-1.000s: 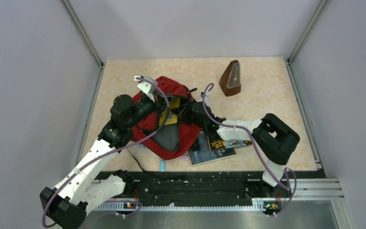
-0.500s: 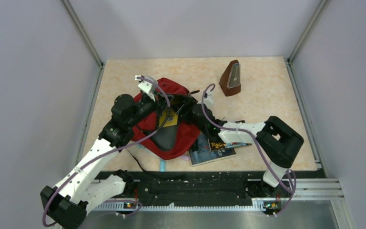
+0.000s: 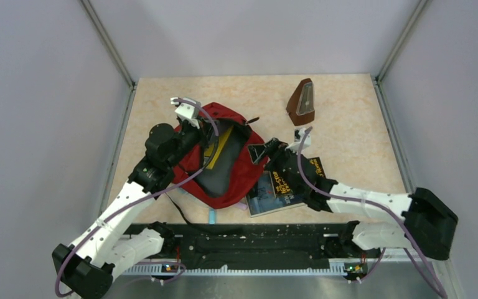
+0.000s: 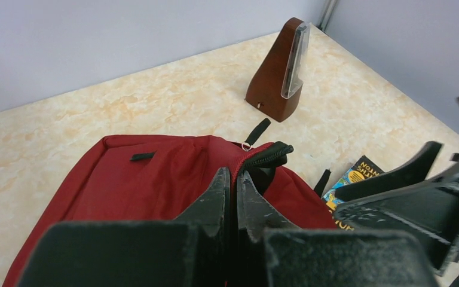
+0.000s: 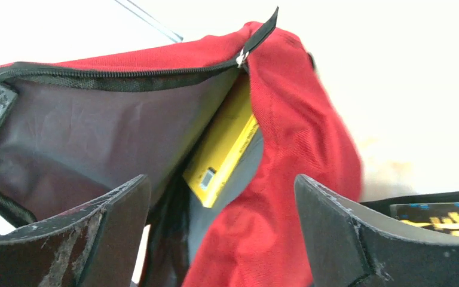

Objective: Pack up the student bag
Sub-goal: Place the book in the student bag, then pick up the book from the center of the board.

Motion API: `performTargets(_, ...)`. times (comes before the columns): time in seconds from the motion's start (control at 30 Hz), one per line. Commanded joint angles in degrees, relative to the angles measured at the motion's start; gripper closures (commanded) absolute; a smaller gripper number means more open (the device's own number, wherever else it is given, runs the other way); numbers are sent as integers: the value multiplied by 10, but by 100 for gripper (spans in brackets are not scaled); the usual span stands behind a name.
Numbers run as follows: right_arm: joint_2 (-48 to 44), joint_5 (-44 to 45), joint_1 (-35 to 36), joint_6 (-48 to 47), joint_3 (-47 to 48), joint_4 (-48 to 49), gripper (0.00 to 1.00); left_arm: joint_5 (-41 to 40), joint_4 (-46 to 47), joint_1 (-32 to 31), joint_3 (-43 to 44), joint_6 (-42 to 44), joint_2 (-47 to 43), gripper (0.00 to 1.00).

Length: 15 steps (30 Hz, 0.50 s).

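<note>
The student bag (image 3: 236, 177) is a red backpack lying in the middle of the table, mouth open toward the right. My left gripper (image 3: 207, 133) is shut on the zipper edge of the student bag (image 4: 149, 185), holding the opening up; its fingertips (image 4: 222, 182) pinch red fabric. A yellow book (image 3: 221, 147) stands slanted inside the bag, and the right wrist view shows this yellow book (image 5: 226, 149) against the grey lining. My right gripper (image 3: 264, 149) hangs open just outside the bag's mouth, nothing between its fingers (image 5: 125, 203).
Two dark books (image 3: 280, 190) lie stacked on the table to the right of the bag, under my right arm. A brown metronome (image 3: 302, 103) stands at the back right. A black strap (image 4: 257, 131) trails from the bag's front left side.
My right gripper opened and drew back to the right, out of the bag's mouth. The yellow book stayed behind inside the bag. The left gripper kept its hold.
</note>
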Motion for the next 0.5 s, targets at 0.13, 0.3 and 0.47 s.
performTargets(0.13,-156,-7,-46,-181,-53,-164,1,-13,33,1,12,4,-15,100)
performTargets(0.3,-233,-99,-156,-197,-55,-324,1,-12,32,1,12,7,-16,100)
performTargets(0.47,-311,-72,-201,-184,-66,-435,1,-33,30,1,9,25,-13,100)
